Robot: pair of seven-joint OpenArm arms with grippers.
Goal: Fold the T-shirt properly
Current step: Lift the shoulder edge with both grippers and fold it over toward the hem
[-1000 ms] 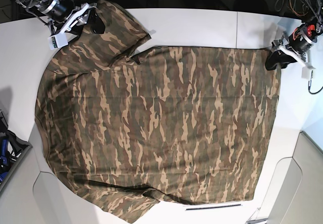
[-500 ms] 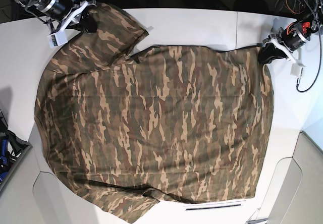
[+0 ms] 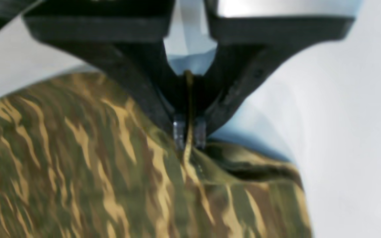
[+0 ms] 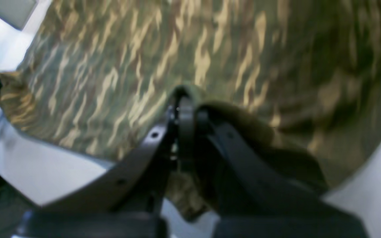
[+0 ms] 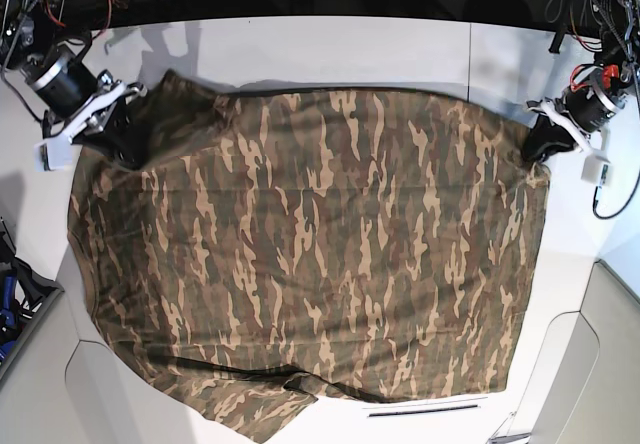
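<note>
So the T-shirt (image 5: pixel 310 254) is spread out across pretty much the whole white table (image 5: pixel 400 54), camo print facing up. It reaches from near the table's left edge almost to the right edge, and its lower part comes right down to the front edge. One sleeve pokes out at the bottom (image 5: pixel 260 409) near the front edge. The back of the cloth is held up off the table by both grippers, and the front part looks mostly flat, with a few soft wrinkles and a folded-over bit along the bottom hem.

Left gripper (image 5: pixel 541 147) sits over at the table's right edge in the base view, clamped tight on the shirt's top right corner. The left wrist view (image 3: pixel 189 132) shows it nicely: the two black fingers (image 3: pixel 177 129) are pinched together with a thin ridge of camo fabric squeezed between them, and the cloth drapes away from that pinch point toward the camera. White table shows on both sides of it.

Right gripper (image 5: pixel 120 144) is over near the back left corner of the table, also closed on the shirt, at its top left edge. In the right wrist view (image 4: pixel 184 109) the jaws are closed narrow on a bunched fold of fabric that wraps over the fingertips, with the rest of the shirt stretching away behind. That picture is a bit blurry, so fine details are hard to make out
</note>
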